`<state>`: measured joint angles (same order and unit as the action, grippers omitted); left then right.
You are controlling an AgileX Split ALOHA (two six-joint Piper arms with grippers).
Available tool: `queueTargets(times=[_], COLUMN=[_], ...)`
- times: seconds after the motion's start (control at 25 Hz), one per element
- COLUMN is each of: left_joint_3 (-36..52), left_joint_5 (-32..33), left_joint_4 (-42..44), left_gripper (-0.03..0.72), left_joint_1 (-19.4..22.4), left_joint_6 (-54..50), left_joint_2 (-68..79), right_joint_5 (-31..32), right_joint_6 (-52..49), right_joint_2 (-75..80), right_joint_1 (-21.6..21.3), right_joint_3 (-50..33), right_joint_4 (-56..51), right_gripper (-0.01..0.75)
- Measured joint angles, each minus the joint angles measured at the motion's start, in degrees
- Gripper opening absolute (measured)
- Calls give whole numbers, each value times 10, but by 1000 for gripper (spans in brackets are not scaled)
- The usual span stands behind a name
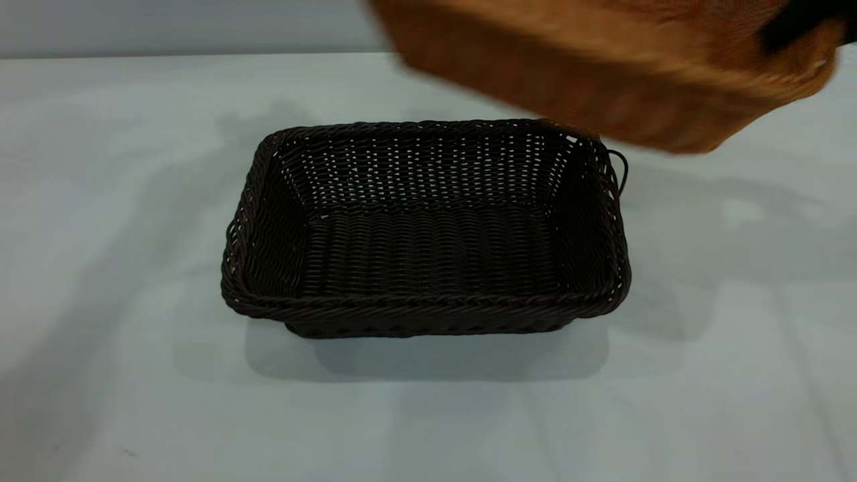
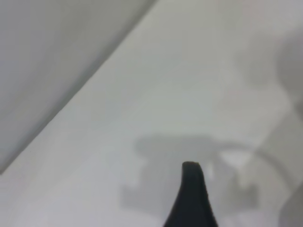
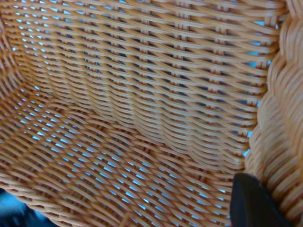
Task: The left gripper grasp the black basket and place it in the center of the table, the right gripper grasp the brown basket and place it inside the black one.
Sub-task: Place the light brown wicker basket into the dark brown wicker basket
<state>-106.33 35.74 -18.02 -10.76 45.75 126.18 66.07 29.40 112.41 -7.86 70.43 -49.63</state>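
The black basket [image 1: 428,304] stands upright and empty in the middle of the table [image 1: 100,201]. The brown basket [image 1: 602,73] hangs tilted in the air above and behind the black basket's far right corner, apart from it. My right gripper [image 1: 797,23] is shut on the brown basket's rim at that basket's right end. In the right wrist view one black finger [image 3: 251,203] sits inside the brown basket [image 3: 132,94] against its braided rim. My left gripper [image 2: 236,203] is out of the exterior view; it hangs open over bare table [image 2: 189,85], with one finger [image 2: 191,189] showing and nothing held.
A pale wall [image 1: 167,27] runs behind the table's far edge. Bare table surface lies left, right and in front of the black basket. The left wrist view shows the table's edge against a grey wall [image 2: 47,56].
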Motion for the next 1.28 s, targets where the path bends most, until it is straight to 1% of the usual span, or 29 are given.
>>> queueTargets(times=[0.16,0.28,0.36,0.44,0.6,0.76,1.08,1.2,1.28], left_joint_3=[0,0,0,0,0,0,0,0,0], left_joint_5=[8,10,12,15,17,17,18,18,18], left_joint_4=[0,0,0,0,0,0,0,0,0], left_gripper=[521,521,521,521,521,521,521,521,521], left_joint_1=[24,28,28,28,28,28,28,28,28], left_joint_6=[-5,-6,-6,-6,-6,-6,-7,-9,-9], left_joint_2=[0,0,0,0,0,0,0,0,0], right_joint_5=[-13,-46,-79,-109,-140,-150,-153,-153,-153], right_joint_6=[-31,-53,-66,-72,-90,-97,-107,-110,-108], right_joint_2=[0,0,0,0,14,42,63,68,68], right_joint_1=[97,161,193,213,212,204,204,204,204], right_joint_3=[0,0,0,0,0,0,0,0,0], right_joint_4=[24,48,64,70,66,69,74,86,87], right_gripper=[69,69,69,69,69,69,78,125,206])
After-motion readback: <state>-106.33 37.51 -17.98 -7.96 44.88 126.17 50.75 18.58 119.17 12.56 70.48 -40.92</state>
